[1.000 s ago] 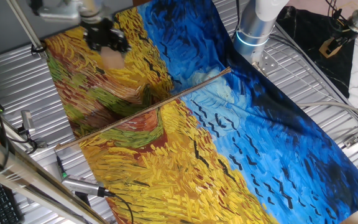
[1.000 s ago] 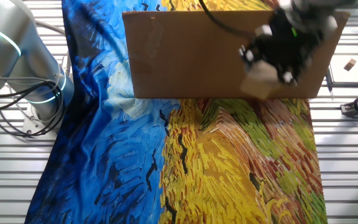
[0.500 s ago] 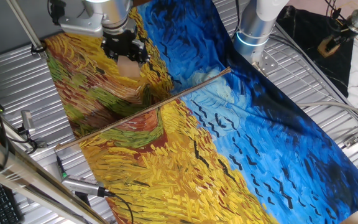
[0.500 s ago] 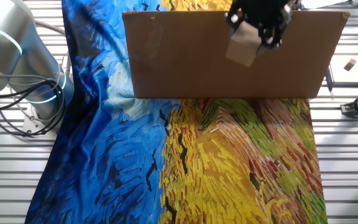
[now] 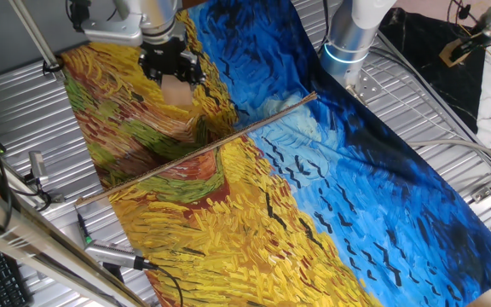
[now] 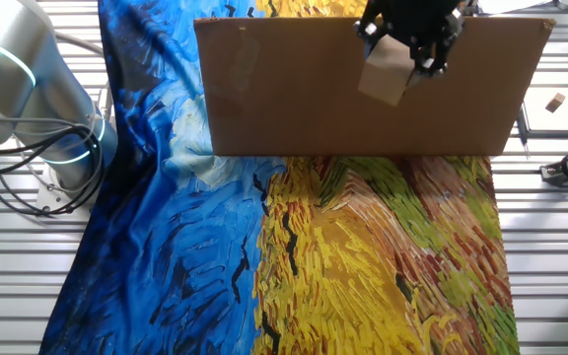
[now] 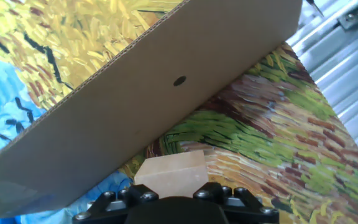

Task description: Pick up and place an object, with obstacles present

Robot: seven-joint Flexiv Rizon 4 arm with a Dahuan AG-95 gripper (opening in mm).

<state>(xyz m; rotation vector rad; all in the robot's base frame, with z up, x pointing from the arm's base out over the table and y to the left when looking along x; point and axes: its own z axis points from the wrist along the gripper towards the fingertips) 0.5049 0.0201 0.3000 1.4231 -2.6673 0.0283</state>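
Note:
My gripper (image 5: 172, 75) is shut on the light tan wooden cube (image 5: 176, 90) and holds it in the air above the yellow part of the painted cloth (image 5: 254, 196). In the other fixed view the gripper (image 6: 405, 47) and cube (image 6: 384, 73) hang in front of the upper edge of the obstacle. The obstacle is an upright brown cardboard panel (image 6: 294, 94). Seen edge-on, it looks like a thin brown rod (image 5: 199, 149). In the hand view the cube (image 7: 171, 172) sits between my fingers, with the panel (image 7: 166, 93) just beyond it.
The robot base (image 5: 350, 38) stands at the cloth's far side and also shows in the other fixed view (image 6: 28, 99). Cables and tools (image 5: 113, 253) lie on the slatted metal table (image 5: 24, 119). A small wooden block (image 6: 556, 102) lies off the cloth.
Over the last second my gripper carried the cube sideways and upward to the panel's top edge. In the last half second it has barely moved.

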